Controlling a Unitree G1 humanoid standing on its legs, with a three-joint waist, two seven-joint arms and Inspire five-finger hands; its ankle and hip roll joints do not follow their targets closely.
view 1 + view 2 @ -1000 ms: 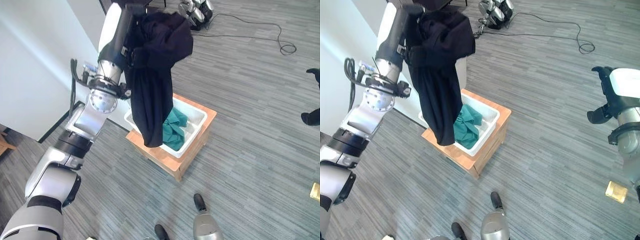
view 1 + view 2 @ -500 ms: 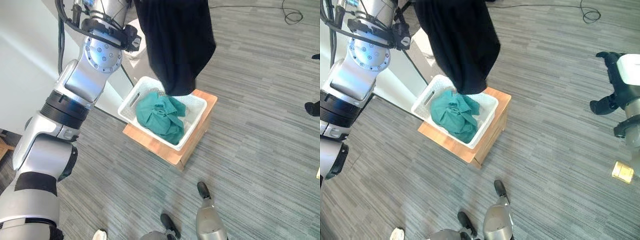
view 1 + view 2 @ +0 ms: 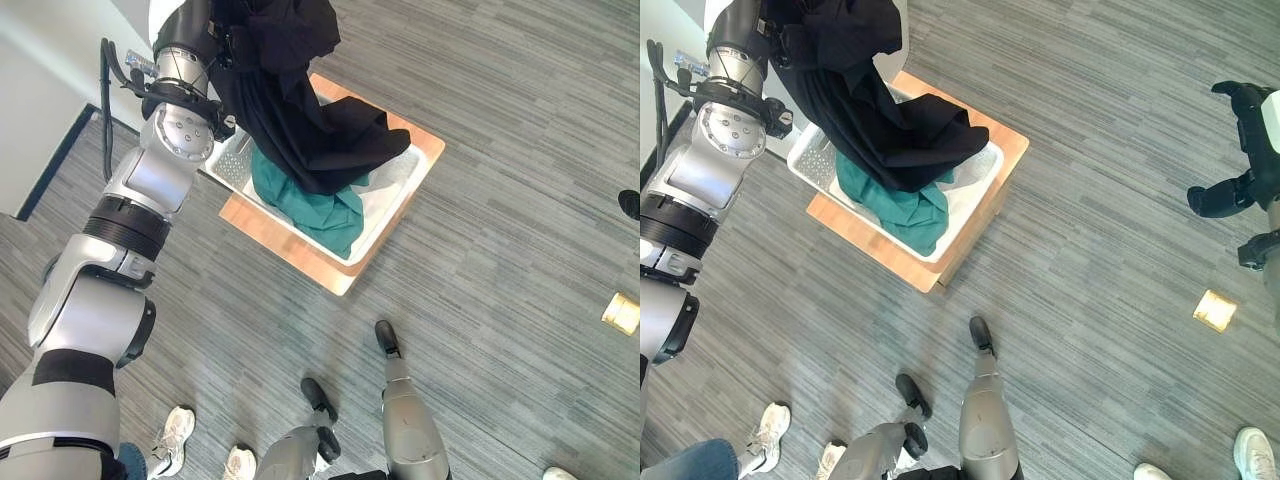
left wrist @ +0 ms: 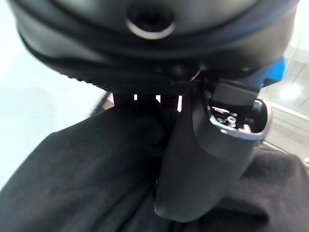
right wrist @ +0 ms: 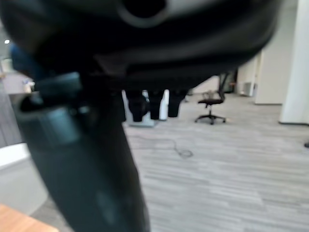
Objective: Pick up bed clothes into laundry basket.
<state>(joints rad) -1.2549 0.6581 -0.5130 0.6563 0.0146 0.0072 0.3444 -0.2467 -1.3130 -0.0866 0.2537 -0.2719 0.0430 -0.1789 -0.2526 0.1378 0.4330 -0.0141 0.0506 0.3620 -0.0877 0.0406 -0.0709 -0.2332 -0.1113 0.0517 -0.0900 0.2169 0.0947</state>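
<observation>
My left hand (image 4: 207, 159) raised above white perforated plastic laundry basket (image 3: 392, 192), thumb and fingers pinched on black cloth garment (image 3: 305, 120). Garment hangs from hand; lower end draped into basket, over crumpled teal green cloth (image 3: 315, 208) already inside. Basket sits on low wooden box stand (image 3: 300, 258) on grey striped carpet floor (image 3: 520, 200). My right hand (image 3: 1240, 140) off to right over floor, well apart from basket, fingers relaxed, holding nothing.

floor: grey striped carpet (image 3: 1110, 180) | wall: white (image 3: 40, 110) | office chair (image 5: 211, 104)
</observation>
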